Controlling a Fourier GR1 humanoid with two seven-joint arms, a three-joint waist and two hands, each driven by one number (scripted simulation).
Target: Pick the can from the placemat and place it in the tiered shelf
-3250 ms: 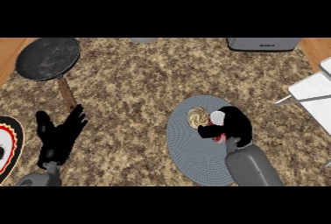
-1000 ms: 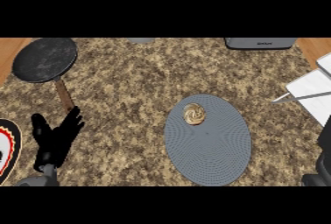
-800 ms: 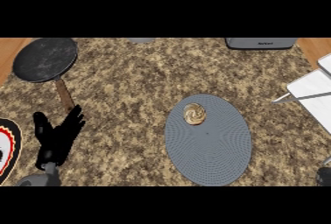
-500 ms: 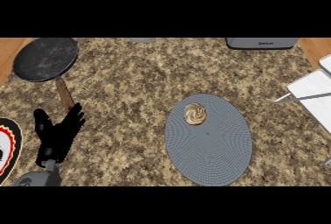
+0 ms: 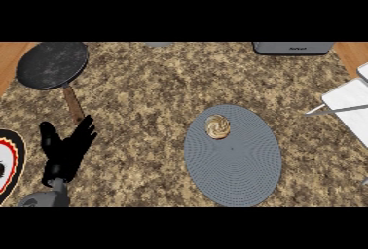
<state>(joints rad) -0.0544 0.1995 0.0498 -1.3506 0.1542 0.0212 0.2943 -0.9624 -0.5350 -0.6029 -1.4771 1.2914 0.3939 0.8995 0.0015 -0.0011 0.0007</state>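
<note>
While a round swirl-topped item stands untouched on the upper part of the grey placemat (image 5: 237, 170) at centre frame, the left robot hand (image 5: 67, 148) rests at lower left on the bench (image 5: 158, 82), fingers straight and apart, holding nothing, with the right one out of view.

The left hand (image 5: 67, 150) shows at the lower left, resting open with its black fingers straight and pointing up, thumb spread to the side. Its grey forearm (image 5: 45, 198) comes in from the lower edge. The right hand does not show.
</note>
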